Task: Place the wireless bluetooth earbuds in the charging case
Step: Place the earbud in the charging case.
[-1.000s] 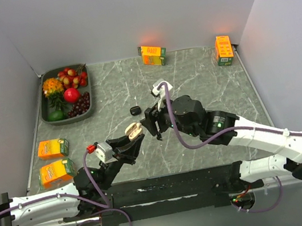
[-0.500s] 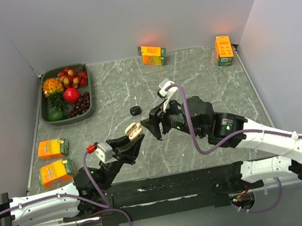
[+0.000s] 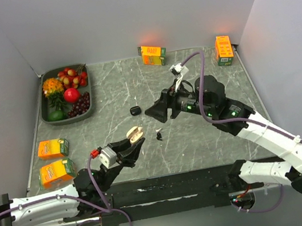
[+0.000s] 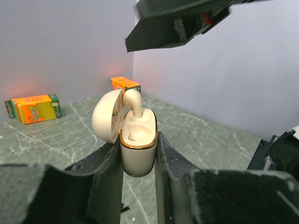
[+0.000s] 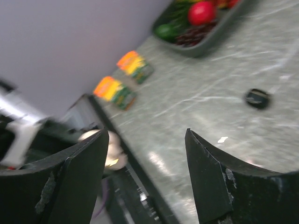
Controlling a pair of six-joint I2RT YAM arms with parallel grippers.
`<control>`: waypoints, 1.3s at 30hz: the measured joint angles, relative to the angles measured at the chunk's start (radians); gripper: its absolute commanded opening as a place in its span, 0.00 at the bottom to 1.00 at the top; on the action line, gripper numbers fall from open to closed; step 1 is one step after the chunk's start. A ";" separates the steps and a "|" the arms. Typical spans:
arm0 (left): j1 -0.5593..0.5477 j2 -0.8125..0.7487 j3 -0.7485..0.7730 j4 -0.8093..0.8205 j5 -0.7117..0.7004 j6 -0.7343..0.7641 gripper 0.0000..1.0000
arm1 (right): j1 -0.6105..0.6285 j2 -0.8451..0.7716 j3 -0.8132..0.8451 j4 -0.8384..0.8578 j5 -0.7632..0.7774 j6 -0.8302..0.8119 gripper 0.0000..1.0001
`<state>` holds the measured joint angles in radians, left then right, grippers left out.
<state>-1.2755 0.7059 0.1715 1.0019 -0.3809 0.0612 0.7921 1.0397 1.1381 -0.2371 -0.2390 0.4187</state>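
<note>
Grips glossy cream charging case (image 4: 138,151) by its smooth sides in left gripper (image 3: 133,140), lid hinged open, 1 whitish earbud (image 4: 133,101) seated stem-down. Likely feather-light, hard, slippery: best pinched gently across the rounded bulb. Leaves black earbud (image 3: 134,110) on marbled table (image 3: 208,74), just beyond left gripper. Hangs right gripper (image 3: 153,111) wide open, empty

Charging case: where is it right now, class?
In the top view, the charging case is clamped lid-open in the left gripper, left of centre toward the near edge of the table.
</note>
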 measured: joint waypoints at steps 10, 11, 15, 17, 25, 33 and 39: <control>0.009 0.018 -0.005 0.002 0.005 0.025 0.01 | 0.077 -0.001 0.006 -0.063 -0.205 0.007 0.99; 0.009 0.024 -0.005 0.001 0.008 0.025 0.01 | 0.084 0.001 0.006 -0.070 -0.208 0.004 0.99; 0.009 0.032 -0.005 -0.001 0.018 0.024 0.01 | 0.094 0.011 0.006 -0.074 -0.208 0.003 0.99; 0.009 0.032 -0.005 -0.001 0.018 0.024 0.01 | 0.096 0.017 0.006 -0.073 -0.205 0.002 0.99; 0.009 0.031 -0.004 -0.006 0.025 0.020 0.01 | 0.098 0.076 0.006 -0.074 -0.179 0.000 0.99; 0.009 0.034 -0.003 -0.006 0.029 0.006 0.01 | 0.108 0.084 0.006 -0.067 -0.169 0.000 0.99; 0.009 0.045 0.005 -0.009 0.027 0.006 0.01 | 0.132 0.087 0.013 -0.066 -0.169 0.000 0.97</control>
<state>-1.2663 0.7506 0.1764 0.9932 -0.3534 0.0669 0.9245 1.1271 1.1511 -0.3031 -0.4084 0.4187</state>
